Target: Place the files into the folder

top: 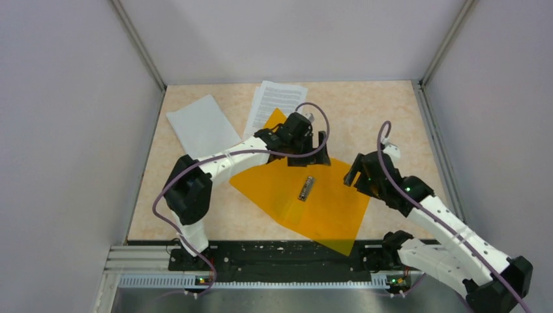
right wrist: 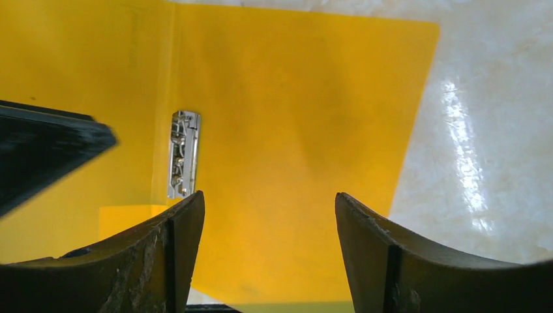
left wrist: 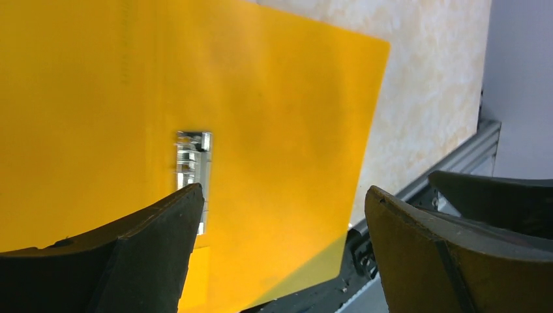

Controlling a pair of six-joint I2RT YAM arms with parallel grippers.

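Observation:
The orange folder (top: 326,202) lies open and flat on the table, a metal clip (top: 306,188) at its middle fold. It fills the left wrist view (left wrist: 280,130) and the right wrist view (right wrist: 293,117). The printed sheet (top: 279,99) lies at the back, its near corner under the folder's far corner. The blank sheet (top: 201,124) lies at the back left. My left gripper (top: 310,151) is open and empty above the folder's far part (left wrist: 283,192). My right gripper (top: 355,173) is open and empty above the folder's right edge (right wrist: 267,195).
The folder's near corner (top: 342,246) hangs over the table's front edge onto the black rail (top: 261,257). Grey walls close the table in at left, right and back. A dark finger of the left gripper (right wrist: 45,150) shows in the right wrist view.

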